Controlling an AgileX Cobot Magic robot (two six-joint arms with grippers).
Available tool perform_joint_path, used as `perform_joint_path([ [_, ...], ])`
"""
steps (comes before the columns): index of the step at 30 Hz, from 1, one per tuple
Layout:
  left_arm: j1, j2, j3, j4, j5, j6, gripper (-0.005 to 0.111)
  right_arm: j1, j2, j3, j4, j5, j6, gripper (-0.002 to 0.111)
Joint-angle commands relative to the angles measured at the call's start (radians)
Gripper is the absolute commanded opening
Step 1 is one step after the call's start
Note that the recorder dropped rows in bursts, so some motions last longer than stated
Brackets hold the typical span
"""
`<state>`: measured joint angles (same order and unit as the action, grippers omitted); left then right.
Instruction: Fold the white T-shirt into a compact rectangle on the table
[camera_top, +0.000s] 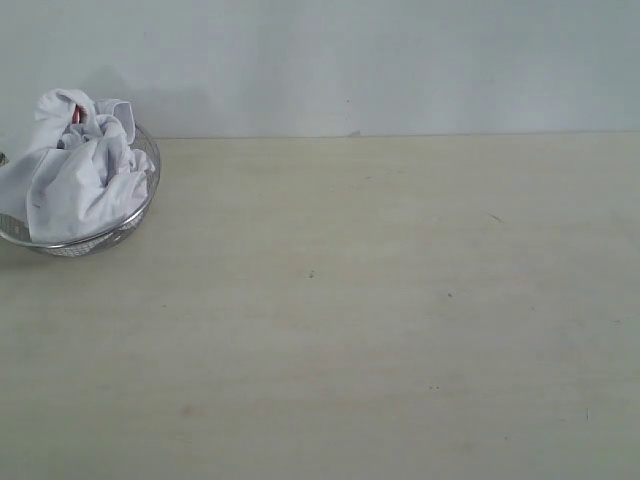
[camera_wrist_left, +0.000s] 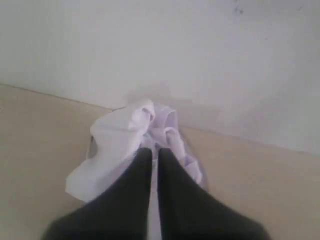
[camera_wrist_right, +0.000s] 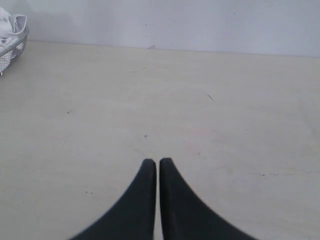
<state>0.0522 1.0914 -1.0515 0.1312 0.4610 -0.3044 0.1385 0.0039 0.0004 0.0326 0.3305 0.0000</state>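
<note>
T-shirt (camera_top: 75, 170) in a wire basket (camera_top: 60, 245), far left of the table (camera_top: 380, 320).
The T-shirt is heaped in the basket and spills over its rim on the near side. The basket stands on the table, close to the wall (camera_top: 400, 60) behind. The left gripper (camera_wrist_left: 154, 150) hangs high over the table, well short of the heap, and the right gripper (camera_wrist_right: 158, 161) is over the tabletop, well apart from the basket.

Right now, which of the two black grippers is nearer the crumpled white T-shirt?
The left gripper: the white T-shirt lies some way ahead of its shut tips; the right gripper sees it far across the beige table.
</note>
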Motion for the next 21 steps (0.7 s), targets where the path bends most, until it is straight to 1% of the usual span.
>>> perform_joint_path([
  [1, 0.081, 0.275, -0.179, -0.131, 0.086, 0.248, 0.004, 0.002, -0.004, 0.0, -0.001, -0.007, -0.008, 0.0],
  [3, 0.128, 0.387, -0.266, -0.267, 0.104, 0.401, 0.004, 0.002, -0.004, 0.0, -0.001, -0.007, -0.008, 0.0],
  [4, 0.153, 0.447, -0.32, -0.339, 0.129, 0.508, 0.004, 0.002, -0.004, 0.0, -0.001, -0.007, -0.008, 0.0],
  [5, 0.181, 0.528, -0.385, -0.443, 0.169, 0.613, 0.004, 0.002, -0.004, 0.0, -0.001, -0.007, -0.008, 0.0],
  [6, 0.207, 0.599, -0.461, -0.512, 0.216, 0.73, 0.004, 0.002, -0.004, 0.0, -0.001, -0.007, -0.008, 0.0],
  [7, 0.226, 0.666, -0.529, -0.561, 0.249, 0.802, 0.004, 0.002, -0.004, 0.0, -0.001, -0.007, -0.008, 0.0],
  [8, 0.231, 0.743, -0.617, -0.565, 0.278, 0.89, 0.004, 0.002, -0.004, 0.0, -0.001, -0.007, -0.008, 0.0],
  [9, 0.231, 0.782, -0.663, -0.562, 0.285, 0.946, 0.004, 0.002, -0.004, 0.0, -0.001, -0.007, -0.008, 0.0],
  [10, 0.214, 0.844, -0.742, -0.562, 0.291, 1.013, 0.006, 0.002, -0.004, 0.0, -0.001, -0.007, -0.008, 0.0],
  [12, 0.19, 0.906, -0.824, -0.562, 0.287, 1.055, 0.012, 0.002, -0.004, 0.0, -0.001, -0.007, -0.008, 0.0],
  [13, 0.178, 0.936, -0.862, -0.556, 0.283, 1.075, 0.018, 0.002, -0.004, 0.0, -0.001, -0.007, -0.008, 0.0],
  [14, 0.155, 0.99, -0.931, -0.538, 0.265, 1.083, 0.032, 0.002, -0.004, 0.0, -0.001, -0.012, 0.0, 0.0],
  [15, 0.143, 1.016, -0.963, -0.538, 0.257, 1.083, 0.04, 0.002, -0.004, 0.0, -0.001, -0.01, 0.0, 0.0],
  [16, 0.121, 1.061, -1.013, -0.542, 0.247, 1.058, 0.055, 0.002, -0.004, 0.0, -0.001, -0.01, 0.0, 0.0],
  [17, 0.107, 1.084, -1.039, -0.542, 0.245, 1.042, 0.06, 0.002, -0.004, 0.0, -0.001, -0.01, 0.0, 0.0],
  [18, 0.078, 1.125, -1.078, -0.535, 0.239, 1.005, 0.062, 0.002, -0.004, 0.0, -0.001, -0.01, 0.0, 0.0],
  [21, 0.032, 1.188, -1.126, -0.481, 0.204, 0.965, 0.06, 0.002, -0.004, 0.0, -0.001, -0.01, 0.0, 0.0],
])
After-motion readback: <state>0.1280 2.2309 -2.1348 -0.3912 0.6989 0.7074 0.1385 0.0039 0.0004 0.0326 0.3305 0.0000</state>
